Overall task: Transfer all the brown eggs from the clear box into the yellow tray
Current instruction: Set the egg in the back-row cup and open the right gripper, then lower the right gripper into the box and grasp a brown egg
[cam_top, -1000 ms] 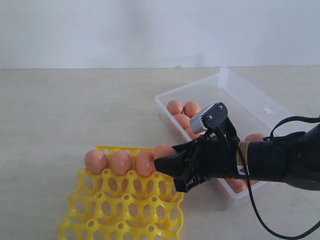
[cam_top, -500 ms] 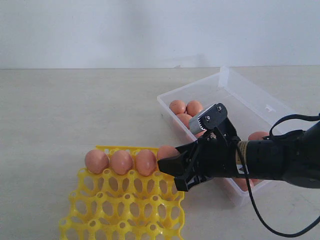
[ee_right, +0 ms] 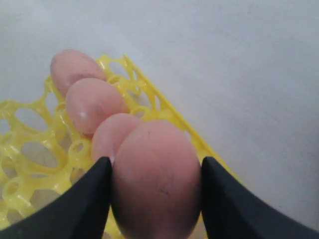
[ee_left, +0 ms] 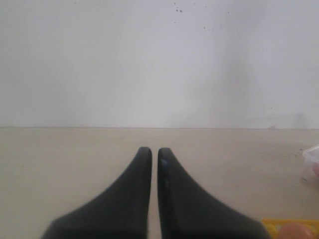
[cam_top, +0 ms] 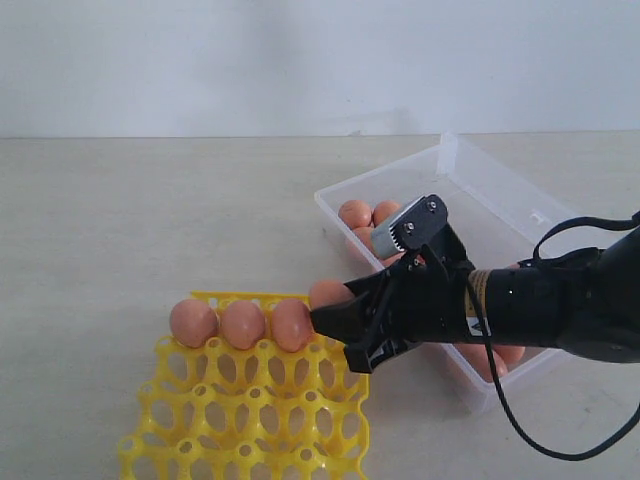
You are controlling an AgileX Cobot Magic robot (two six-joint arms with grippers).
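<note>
In the exterior view my right gripper [cam_top: 333, 335] is shut on a brown egg [cam_top: 329, 293], holding it just above the back right corner of the yellow tray [cam_top: 250, 420]. Three eggs [cam_top: 240, 323] sit side by side in the tray's back row. The right wrist view shows the held egg [ee_right: 157, 184] clamped between both black fingers [ee_right: 92, 199], with the three seated eggs [ee_right: 94, 104] beyond it. More brown eggs [cam_top: 352, 213] lie in the clear box [cam_top: 500, 200] behind the arm. My left gripper [ee_left: 151, 153] is shut on nothing, high over bare table.
The clear box has an upright wall along its far long side. The right arm [cam_top: 560, 310] and its black cable [cam_top: 510, 425] cross over the box's near end. The left wrist view catches a corner of the yellow tray [ee_left: 276, 225].
My right gripper has shifted slightly with the egg still clamped, staying over the tray's back right corner. The three seated eggs have not moved.
</note>
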